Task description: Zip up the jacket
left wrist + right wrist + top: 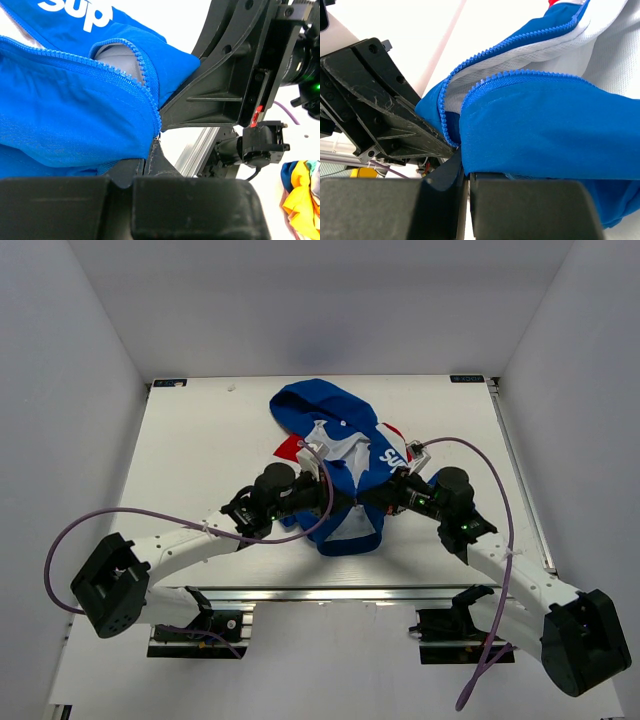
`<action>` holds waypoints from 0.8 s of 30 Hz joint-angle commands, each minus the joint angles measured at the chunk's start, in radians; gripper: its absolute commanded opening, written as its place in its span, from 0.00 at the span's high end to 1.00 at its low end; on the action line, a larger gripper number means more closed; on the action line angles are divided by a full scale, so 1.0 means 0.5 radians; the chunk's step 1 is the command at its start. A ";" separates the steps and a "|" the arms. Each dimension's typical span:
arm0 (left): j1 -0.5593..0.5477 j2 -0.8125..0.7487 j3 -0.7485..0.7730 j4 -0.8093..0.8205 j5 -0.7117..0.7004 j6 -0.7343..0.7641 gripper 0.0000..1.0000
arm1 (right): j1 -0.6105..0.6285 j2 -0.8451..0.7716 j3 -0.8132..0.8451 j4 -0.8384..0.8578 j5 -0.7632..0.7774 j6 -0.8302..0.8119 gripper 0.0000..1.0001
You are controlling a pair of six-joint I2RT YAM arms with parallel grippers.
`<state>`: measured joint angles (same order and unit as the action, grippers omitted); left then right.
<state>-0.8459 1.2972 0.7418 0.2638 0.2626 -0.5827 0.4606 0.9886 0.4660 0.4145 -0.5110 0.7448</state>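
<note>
Left tool [154, 147] pinching jacket [322, 412] hem | right tool [462, 159] likewise | hood far, hem near, axis near-far

The word "sup" in white lettering [75, 12] stands on the chest of a royal-blue hooded fabric jacket [65, 115], near its blue-toothed zipper [100, 70], in the left wrist view. From overhead only "SU" reads (the rest is hidden), beside that same zipper. No other text is legible.
</note>
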 commanded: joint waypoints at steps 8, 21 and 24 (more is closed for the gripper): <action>-0.057 0.026 -0.026 -0.481 0.315 0.101 1.00 | -0.071 -0.072 0.313 0.199 0.285 -0.057 1.00; -0.100 -0.032 -0.017 -0.518 0.205 -0.019 0.95 | -0.084 -0.158 0.253 0.171 0.120 -0.057 1.00; -0.100 -0.060 -0.066 -0.414 0.229 -0.074 0.72 | -0.081 -0.139 0.197 0.165 -0.039 -0.072 1.00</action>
<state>-0.8585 1.2827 0.7551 0.1989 0.2840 -0.5888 0.4496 0.9554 0.5209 0.2928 -0.5358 0.7235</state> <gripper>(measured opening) 0.255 0.024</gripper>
